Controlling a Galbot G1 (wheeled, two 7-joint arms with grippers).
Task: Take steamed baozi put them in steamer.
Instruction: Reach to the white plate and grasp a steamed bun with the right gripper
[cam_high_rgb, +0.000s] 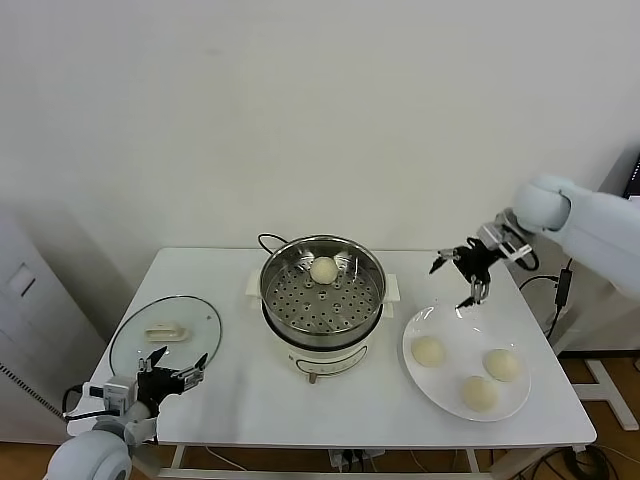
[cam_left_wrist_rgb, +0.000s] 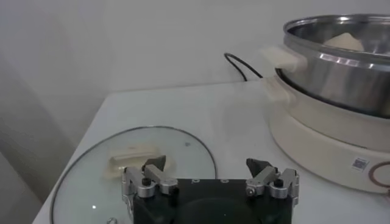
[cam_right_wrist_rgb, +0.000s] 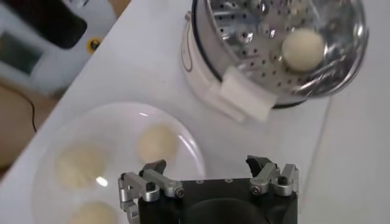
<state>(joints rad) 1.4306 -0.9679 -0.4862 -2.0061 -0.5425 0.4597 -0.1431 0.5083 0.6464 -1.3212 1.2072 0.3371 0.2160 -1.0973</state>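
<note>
Round glass lid with cream handle lying flat on the white bench, large white plate, black cord behind

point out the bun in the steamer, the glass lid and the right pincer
bun in the steamer (cam_high_rgb: 323, 269), head view, on the top of its dome
glass lid (cam_high_rgb: 190, 335), head view, on bare glass beside the cream handle
right pincer (cam_high_rgb: 462, 272), head view, midway between its open fingertips, above the plate's far rim

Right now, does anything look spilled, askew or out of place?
Nothing stands out. One baozi sits in the steamer, three lie on the plate, and the glass lid lies flat on the table.
</note>
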